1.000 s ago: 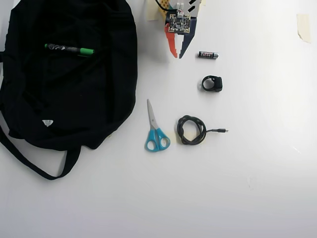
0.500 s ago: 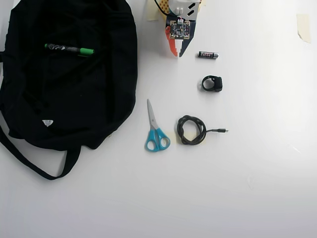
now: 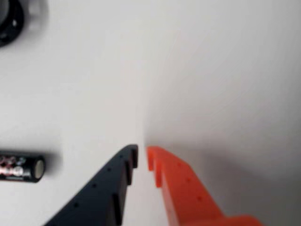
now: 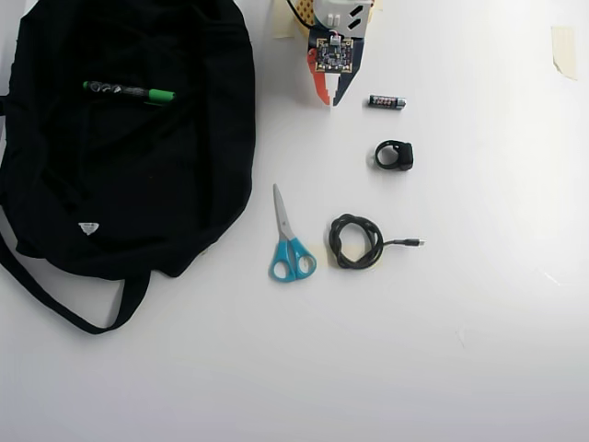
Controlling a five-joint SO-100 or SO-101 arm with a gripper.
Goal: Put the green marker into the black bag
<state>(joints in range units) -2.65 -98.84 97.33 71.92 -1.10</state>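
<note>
The green marker [image 4: 129, 91] lies flat on the upper part of the black bag [image 4: 138, 184] at the left of the overhead view; it has a dark body with white lettering and a green cap pointing right. The bag's strap [image 4: 64, 299] loops at the lower left and a small white label [image 4: 88, 227] shows. My gripper [image 4: 330, 101] is at the top centre, right of the bag and apart from it. In the wrist view its black and orange fingers [image 3: 142, 157] stand almost together, empty, over bare white table. The marker and bag are out of the wrist view.
A short black battery [image 4: 386, 102] lies just right of the gripper; it also shows in the wrist view [image 3: 21, 167]. A black ring-like part [image 4: 395, 155], a coiled black cable [image 4: 356, 241] and blue-handled scissors [image 4: 289, 241] lie on the white table. Tape [image 4: 563, 48] sits at top right.
</note>
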